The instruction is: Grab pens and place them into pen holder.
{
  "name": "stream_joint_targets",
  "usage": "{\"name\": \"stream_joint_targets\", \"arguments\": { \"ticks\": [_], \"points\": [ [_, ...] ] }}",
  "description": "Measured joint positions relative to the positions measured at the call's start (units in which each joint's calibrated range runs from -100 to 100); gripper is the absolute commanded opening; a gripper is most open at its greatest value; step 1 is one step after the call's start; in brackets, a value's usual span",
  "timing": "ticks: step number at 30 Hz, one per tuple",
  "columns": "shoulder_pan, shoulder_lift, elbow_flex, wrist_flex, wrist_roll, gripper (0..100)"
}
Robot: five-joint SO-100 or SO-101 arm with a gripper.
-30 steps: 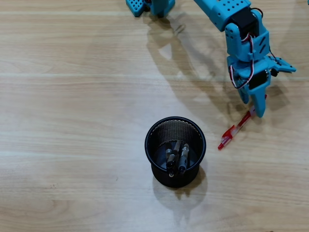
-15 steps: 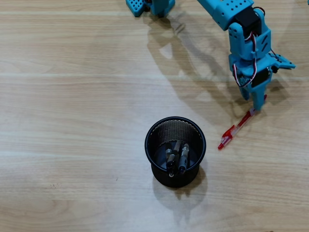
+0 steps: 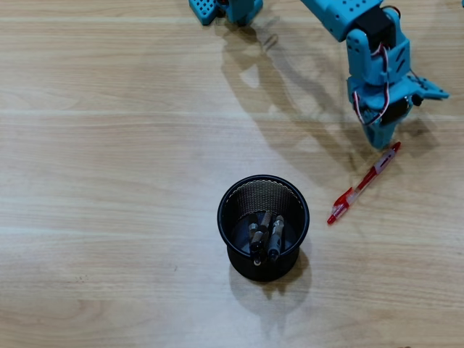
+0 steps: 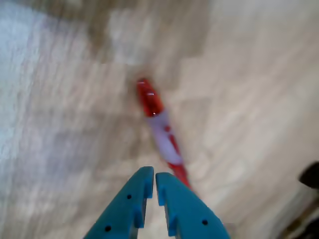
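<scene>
Pens number three inside the holder (image 3: 263, 217) at centre of the table (image 3: 109, 145), while the red pen (image 3: 364, 183) lies flat to its right. Beyond it the tool (image 3: 382, 139), jaws nearly shut and empty, has just lifted off the pen's upper end, suggesting the grab failed.

We saw a pale wooden tabletop (image 3: 109, 181) with long horizontal grain bands filling the overhead view, lighter and darker planks alternating across it. Soft grey shadows (image 3: 290, 116) lay across its upper middle, and a rounder one sat on the wood near the bottom centre. In the wrist view the same light wood surface (image 4: 259, 89) was blurred, with its grain running slantwise and a dark patch (image 4: 311, 177) at the right edge that we could not identify.
</scene>
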Motion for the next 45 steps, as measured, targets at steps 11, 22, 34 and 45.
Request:
{"name": "stream_joint_targets", "arguments": {
  "ticks": [11,22,34,45],
  "points": [
    [3.9,-15.8,-5.9,-5.1,-22.6,2],
    [4.6,-9.5,-5.4,-13.3,-49.3,2],
    [4.5,-3.0,2.0,-13.3,-60.9,2],
    [5.7,-2.3,5.8,-12.9,-65.7,6]
  ]
}}
